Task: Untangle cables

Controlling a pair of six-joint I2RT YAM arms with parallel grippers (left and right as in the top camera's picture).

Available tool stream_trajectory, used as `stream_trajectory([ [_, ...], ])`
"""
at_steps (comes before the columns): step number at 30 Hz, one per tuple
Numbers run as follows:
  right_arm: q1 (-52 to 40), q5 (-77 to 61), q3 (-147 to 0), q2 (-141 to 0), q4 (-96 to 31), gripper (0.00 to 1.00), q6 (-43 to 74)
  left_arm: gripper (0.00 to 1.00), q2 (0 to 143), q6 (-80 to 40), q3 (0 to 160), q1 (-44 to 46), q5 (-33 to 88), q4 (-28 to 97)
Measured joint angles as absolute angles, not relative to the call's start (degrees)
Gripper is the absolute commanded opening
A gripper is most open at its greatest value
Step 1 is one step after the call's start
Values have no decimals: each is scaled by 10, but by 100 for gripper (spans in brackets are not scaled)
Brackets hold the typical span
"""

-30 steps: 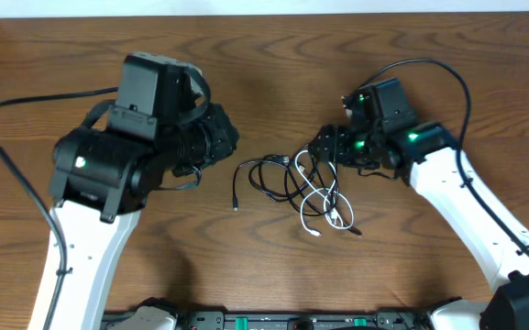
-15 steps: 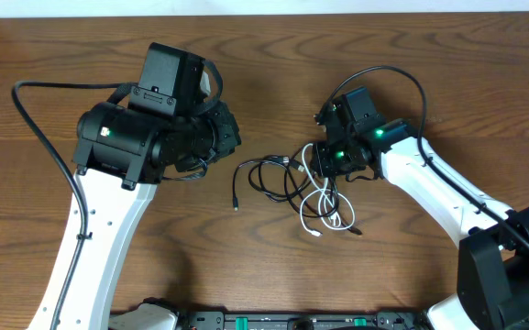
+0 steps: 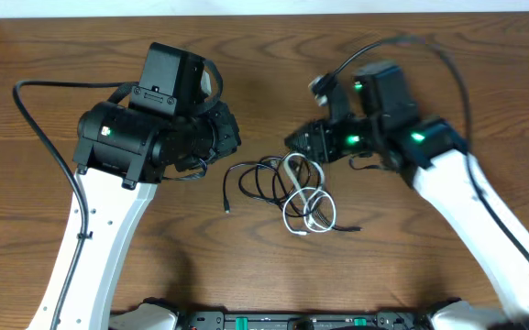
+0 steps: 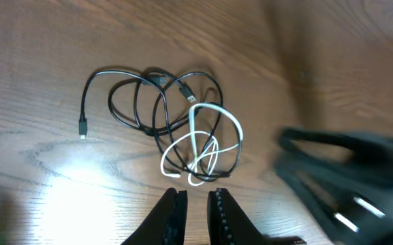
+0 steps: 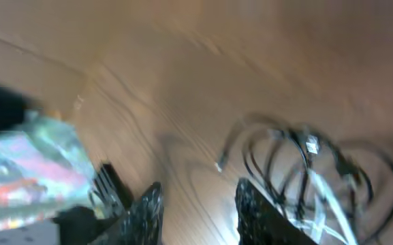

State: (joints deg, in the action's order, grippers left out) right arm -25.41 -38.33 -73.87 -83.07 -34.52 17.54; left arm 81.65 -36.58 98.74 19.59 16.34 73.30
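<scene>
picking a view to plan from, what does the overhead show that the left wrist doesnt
Only the overhead shows both arms whole: the left gripper up left of the bundle, the right gripper beside its upper right edge. Only the left wrist shows the left gripper's two fingers nearly together, holding nothing. Both show the tangled thin black and white cables lying on the brown wooden table, with one black plug end trailing left.

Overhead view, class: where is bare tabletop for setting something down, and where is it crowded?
Bare wood lies along the table's near edge below the cables, and behind them toward the far edge. The middle is crowded: the tangle sits between the left gripper and right gripper.
</scene>
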Motion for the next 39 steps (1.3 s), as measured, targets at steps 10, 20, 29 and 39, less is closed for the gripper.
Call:
stream_trajectory([
  [10,-254,-207,-739,-797,-444,48,240,26,816,-361,987,196,163,740],
  [20,-253,-158,-709,-904,-441,42,194,27,816,-360,987,196,163,739],
  [29,-248,-172,-708,-946,-439,52,87,27,816,-360,987,196,163,739],
  [39,-248,-189,-707,-1018,-393,4,42,27,816,-360,987,196,163,739],
])
